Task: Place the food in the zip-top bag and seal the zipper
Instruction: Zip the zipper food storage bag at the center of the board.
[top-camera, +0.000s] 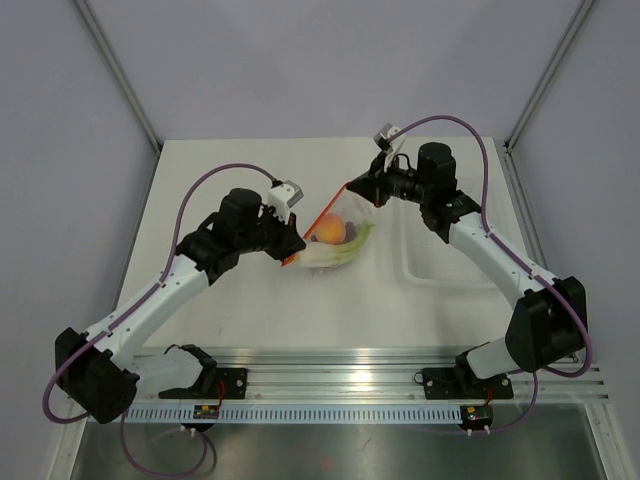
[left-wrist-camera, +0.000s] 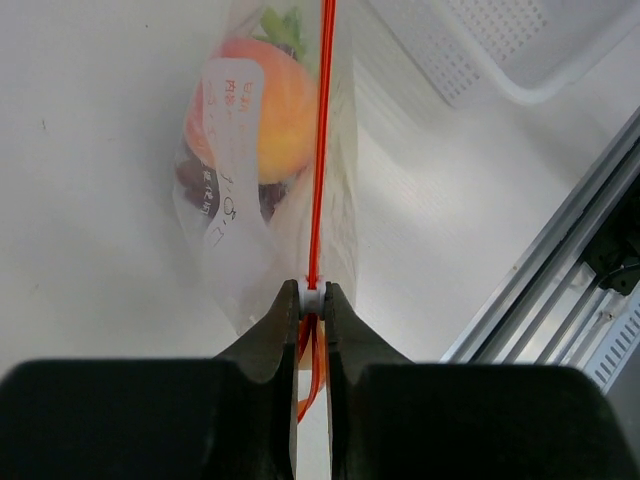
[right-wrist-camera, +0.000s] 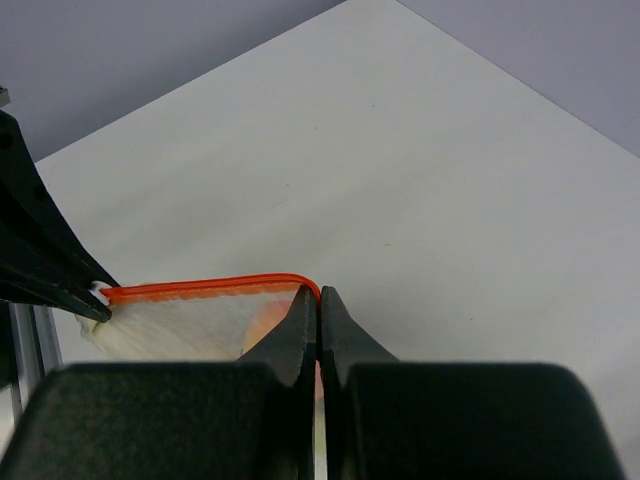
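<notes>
**Both grippers pinched on the bag's red strip, food inside**

My left gripper (left-wrist-camera: 312, 296) is nearly shut, its jaws pinched on the near end of the zipper (left-wrist-camera: 321, 150), right where a small white piece (left-wrist-camera: 312, 298) sits on the strip. My right gripper (right-wrist-camera: 318, 300) is fully closed, clamping the opposite corner of the zip-top bag (top-camera: 338, 228) where the orange-red strip bends. The strip runs as one straight, taut line between my two grips.

The bag sits near the middle of the table (top-camera: 230, 160), its mouth edge held up and its bottom resting on the surface. Through the crinkly plastic I see the peach-like fruit (left-wrist-camera: 272, 105), the dark grapes (left-wrist-camera: 195, 178) under it, and the pale-green stalks (top-camera: 345, 255) along the bottom. A white basket (top-camera: 450, 262) lies just beside the bag, on my right arm's side.
</notes>
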